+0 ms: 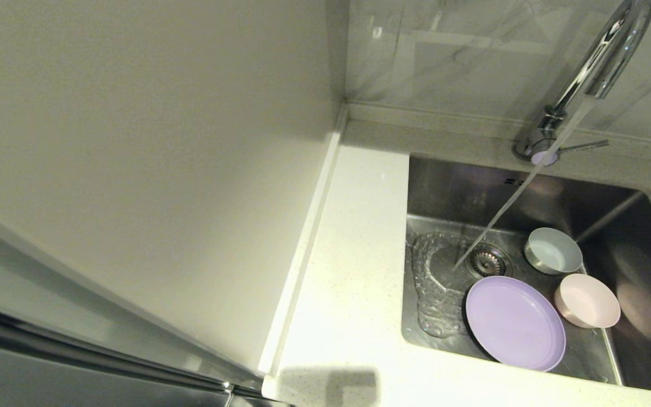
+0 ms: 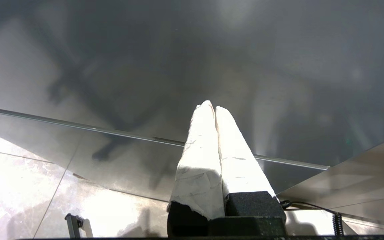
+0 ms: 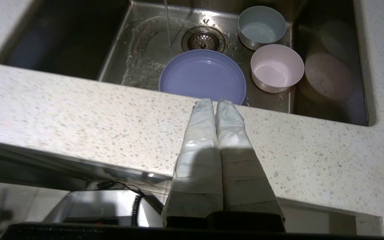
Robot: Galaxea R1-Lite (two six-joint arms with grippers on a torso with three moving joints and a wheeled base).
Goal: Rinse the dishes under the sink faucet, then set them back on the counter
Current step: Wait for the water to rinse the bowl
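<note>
In the steel sink (image 1: 444,186) (image 3: 118,56) lie a lilac plate (image 1: 515,322) (image 3: 202,76), a pale pink bowl (image 1: 587,300) (image 3: 276,67) and a blue-grey bowl (image 1: 552,250) (image 3: 261,26). Water runs from the chrome faucet (image 1: 591,73) onto the sink floor beside the drain strainer (image 1: 487,261) (image 3: 203,39), left of the dishes. My right gripper (image 3: 215,101) is shut and empty, held above the level of the counter's front strip (image 3: 112,123). My left gripper (image 2: 211,106) is shut, empty, low before a steel panel. Neither arm shows in the head view.
White speckled counter (image 1: 354,271) lies left of the sink, with a raised edge strip (image 1: 303,249) against a tall pale panel (image 1: 144,141). Grey marbled tile (image 1: 461,56) backs the faucet. A narrow counter strip (image 3: 312,150) runs along the sink's front.
</note>
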